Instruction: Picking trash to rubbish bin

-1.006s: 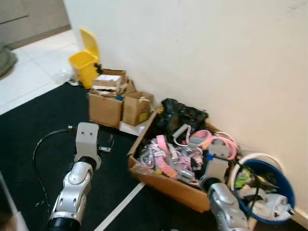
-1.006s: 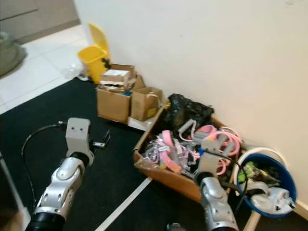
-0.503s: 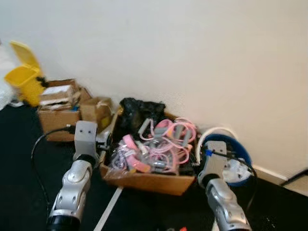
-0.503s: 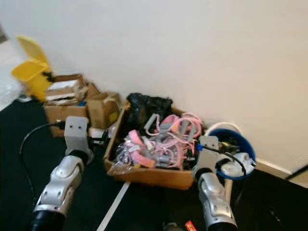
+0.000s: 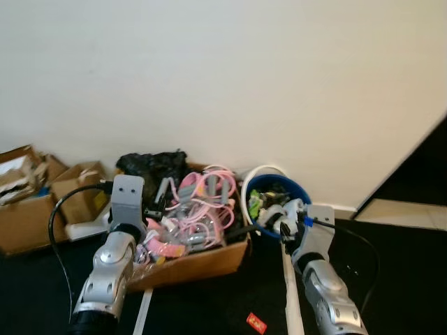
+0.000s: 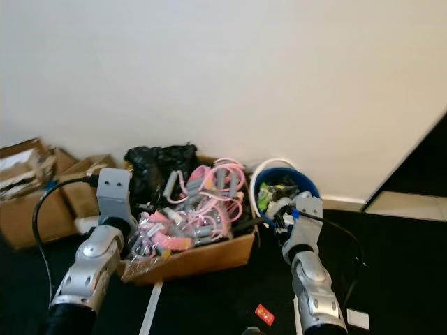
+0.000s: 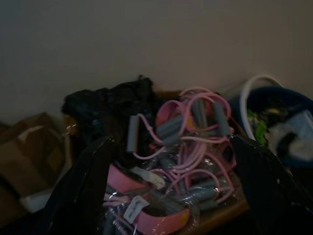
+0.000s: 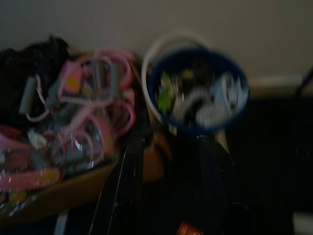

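A small red wrapper [image 5: 256,322] lies on the black floor between my two arms. A blue bucket [image 5: 302,192] full of mixed white and green bits stands against the wall. My left gripper [image 7: 172,144] is open, its fingers spread wide, and hovers before a cardboard box [image 5: 202,257] of pink and grey loops. My right gripper [image 8: 171,142] is open too, with nothing between its fingers. It points at the bucket [image 8: 161,105] from a short way off. The red wrapper [image 8: 188,229] is below it.
A black bag [image 5: 150,166] sits at the back of the big box. Smaller cardboard boxes [image 5: 28,209] stand to the left along the white wall. A white strip [image 5: 288,293] lies on the floor by the bucket. A pale floor [image 5: 405,213] begins at the right.
The camera has swung to the right: the yellow bin and tiled floor have left the picture and the blue bucket now sits near the middle. Both arms have moved with the camera.
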Controlling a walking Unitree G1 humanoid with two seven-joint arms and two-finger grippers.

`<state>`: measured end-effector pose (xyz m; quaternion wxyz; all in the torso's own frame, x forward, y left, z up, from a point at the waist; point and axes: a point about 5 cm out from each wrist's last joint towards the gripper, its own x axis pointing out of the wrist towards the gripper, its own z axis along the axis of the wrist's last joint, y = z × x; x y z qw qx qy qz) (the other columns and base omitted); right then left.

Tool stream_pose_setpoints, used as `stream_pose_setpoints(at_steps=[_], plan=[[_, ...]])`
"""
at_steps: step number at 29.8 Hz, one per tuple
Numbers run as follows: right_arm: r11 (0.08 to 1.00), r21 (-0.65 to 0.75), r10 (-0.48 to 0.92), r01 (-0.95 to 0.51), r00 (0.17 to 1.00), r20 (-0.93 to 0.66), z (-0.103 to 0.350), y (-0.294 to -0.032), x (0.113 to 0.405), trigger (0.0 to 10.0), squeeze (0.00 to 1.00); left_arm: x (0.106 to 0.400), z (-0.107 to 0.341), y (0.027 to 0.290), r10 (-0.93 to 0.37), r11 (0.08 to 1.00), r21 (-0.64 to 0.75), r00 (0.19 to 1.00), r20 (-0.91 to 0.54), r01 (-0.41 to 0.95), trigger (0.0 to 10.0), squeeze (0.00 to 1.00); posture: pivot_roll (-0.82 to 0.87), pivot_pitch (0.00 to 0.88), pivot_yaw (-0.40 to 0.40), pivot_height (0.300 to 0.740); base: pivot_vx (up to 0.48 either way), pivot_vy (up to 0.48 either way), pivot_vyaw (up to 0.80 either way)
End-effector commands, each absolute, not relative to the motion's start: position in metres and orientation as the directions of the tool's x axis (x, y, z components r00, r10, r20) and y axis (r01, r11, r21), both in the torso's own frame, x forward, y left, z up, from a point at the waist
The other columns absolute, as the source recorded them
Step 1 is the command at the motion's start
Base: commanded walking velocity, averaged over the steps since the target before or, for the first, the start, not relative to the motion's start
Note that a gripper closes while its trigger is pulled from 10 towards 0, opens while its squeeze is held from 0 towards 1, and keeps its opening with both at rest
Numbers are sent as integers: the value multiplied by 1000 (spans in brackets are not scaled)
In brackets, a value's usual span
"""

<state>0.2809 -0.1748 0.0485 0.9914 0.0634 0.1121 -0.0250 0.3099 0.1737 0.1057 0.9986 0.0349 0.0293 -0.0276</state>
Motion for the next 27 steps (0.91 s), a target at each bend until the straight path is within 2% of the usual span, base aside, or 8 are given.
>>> stream_pose_setpoints(at_steps=[1,27], plan=[[988,130,-52,85,970,-239,45,-176,278,10000,0,311,100,172,-72,994,79,993,-90,79,10000,0,42,138,100,740,0,0,-800],[991,113,-34,65,966,-256,42,-179,272,10000,0,306,96,174,-56,996,62,994,-97,62,10000,0,49,151,79,740,0,0,-800]])
